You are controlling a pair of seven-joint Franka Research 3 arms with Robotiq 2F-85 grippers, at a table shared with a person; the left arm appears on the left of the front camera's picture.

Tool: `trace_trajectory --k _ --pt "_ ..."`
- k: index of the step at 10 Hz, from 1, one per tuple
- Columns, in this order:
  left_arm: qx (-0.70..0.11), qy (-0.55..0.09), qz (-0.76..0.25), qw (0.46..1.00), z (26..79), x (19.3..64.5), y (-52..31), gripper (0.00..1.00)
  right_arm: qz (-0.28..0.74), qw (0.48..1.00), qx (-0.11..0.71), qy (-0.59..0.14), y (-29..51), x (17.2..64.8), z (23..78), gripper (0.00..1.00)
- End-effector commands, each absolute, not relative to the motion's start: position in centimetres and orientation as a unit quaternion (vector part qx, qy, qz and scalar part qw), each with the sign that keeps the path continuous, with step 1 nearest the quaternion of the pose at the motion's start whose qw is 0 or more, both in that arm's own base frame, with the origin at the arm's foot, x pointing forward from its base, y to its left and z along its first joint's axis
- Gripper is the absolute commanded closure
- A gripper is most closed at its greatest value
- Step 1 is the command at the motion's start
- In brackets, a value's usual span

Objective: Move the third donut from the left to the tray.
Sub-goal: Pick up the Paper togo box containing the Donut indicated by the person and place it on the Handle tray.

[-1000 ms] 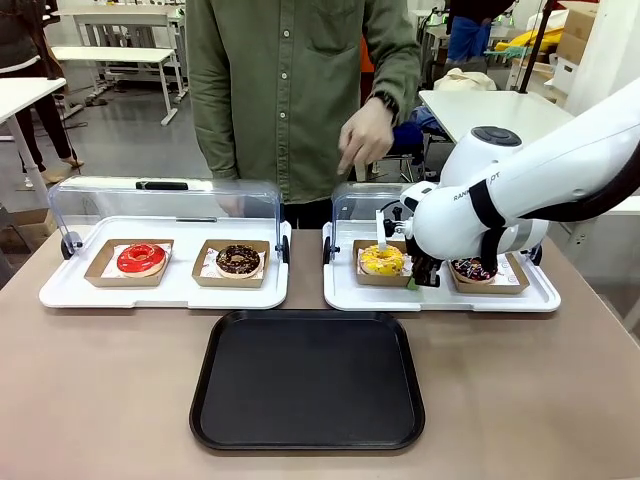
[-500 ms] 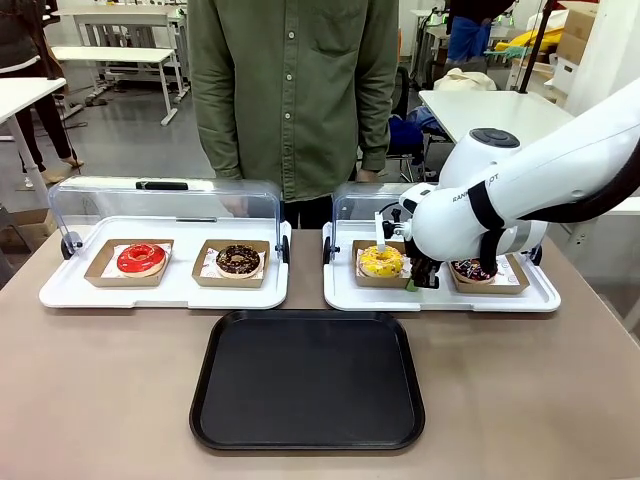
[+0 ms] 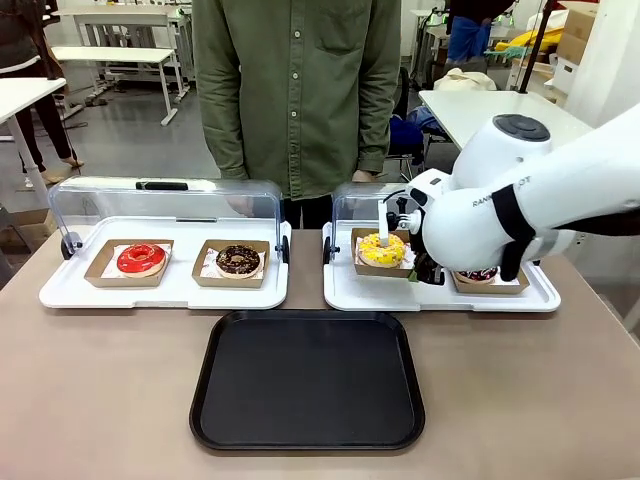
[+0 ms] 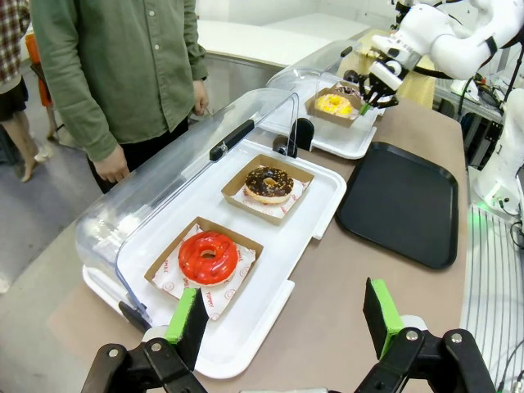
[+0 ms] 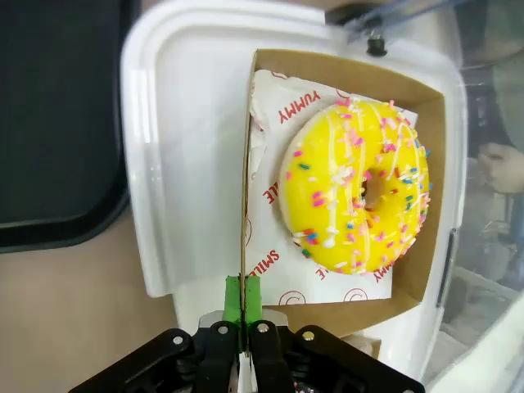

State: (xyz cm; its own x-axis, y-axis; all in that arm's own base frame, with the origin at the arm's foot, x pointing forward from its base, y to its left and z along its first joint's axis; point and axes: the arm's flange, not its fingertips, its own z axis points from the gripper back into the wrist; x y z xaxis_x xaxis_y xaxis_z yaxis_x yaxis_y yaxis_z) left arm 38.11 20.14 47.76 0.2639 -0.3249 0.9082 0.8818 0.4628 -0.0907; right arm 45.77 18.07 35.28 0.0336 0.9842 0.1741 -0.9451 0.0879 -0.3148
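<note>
Brown tabletop (image 3: 100, 400), shared with a person in a green shirt (image 3: 295, 90) at twelve o'clock; workroom tables behind. Two white trays with clear lids along the far edge, black tray (image 3: 308, 380) at six o'clock, bare. Yellow donut (image 3: 383, 249) in its cardboard holder (image 5: 426, 164) on the right-hand white tray (image 3: 340, 295), at about one o'clock from the black tray, seemingly raised a little off the white surface. Right gripper (image 5: 243, 304) clamped on the holder's near wall, green pads pressed together over the thin card, seen clearly from the right wrist. Left gripper (image 4: 286, 315) hanging at the tabletop's left end, fingers wide apart, holding nothing, with the red donut (image 4: 208, 256) at twelve o'clock from it. For the step in hand, probably best to lift level and slowly: a pinch on one wall leaves the holder cantilevered, so likely to sag or tip the donut out if swung fast. Clearing the white tray's rim before drawing back toward six o'clock, then lowering flat onto the black tray before releasing. Print on the paper liner under the yellow donut: "YUMMY" and "SMILE" in red. Lettering on the right arm partly hidden by a black band, "RAN" and "OT" readable.
</note>
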Motion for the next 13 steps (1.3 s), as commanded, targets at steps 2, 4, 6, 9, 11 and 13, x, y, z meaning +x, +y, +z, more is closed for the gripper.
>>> trace_trajectory --k 2,4,6,9,11,13 --pt "-0.316 -0.447 -0.418 0.726 47.9 37.9 20.1 0.00 0.660 0.715 -0.077 -0.216 18.4 40.1 38.4 0.98" --pt "-0.316 -0.447 -0.418 0.726 47.9 37.9 20.1 0.00 0.650 0.727 -0.072 -0.212 19.6 36.8 38.8 0.98" --pt "-0.316 -0.447 -0.418 0.726 47.9 37.9 20.1 0.00 0.649 0.728 -0.070 -0.209 20.6 34.2 38.5 0.98" --pt "-0.316 -0.447 -0.418 0.726 47.9 37.9 20.1 0.00 0.654 0.728 -0.059 -0.199 23.3 30.5 36.1 0.98" --pt "-0.316 -0.447 -0.418 0.726 47.9 37.9 20.1 0.00 0.666 0.719 -0.058 -0.191 24.7 27.4 34.3 0.98" --pt "-0.316 -0.447 -0.418 0.726 47.9 37.9 20.1 0.00 0.673 0.713 -0.054 -0.190 25.0 25.2 33.6 0.98"
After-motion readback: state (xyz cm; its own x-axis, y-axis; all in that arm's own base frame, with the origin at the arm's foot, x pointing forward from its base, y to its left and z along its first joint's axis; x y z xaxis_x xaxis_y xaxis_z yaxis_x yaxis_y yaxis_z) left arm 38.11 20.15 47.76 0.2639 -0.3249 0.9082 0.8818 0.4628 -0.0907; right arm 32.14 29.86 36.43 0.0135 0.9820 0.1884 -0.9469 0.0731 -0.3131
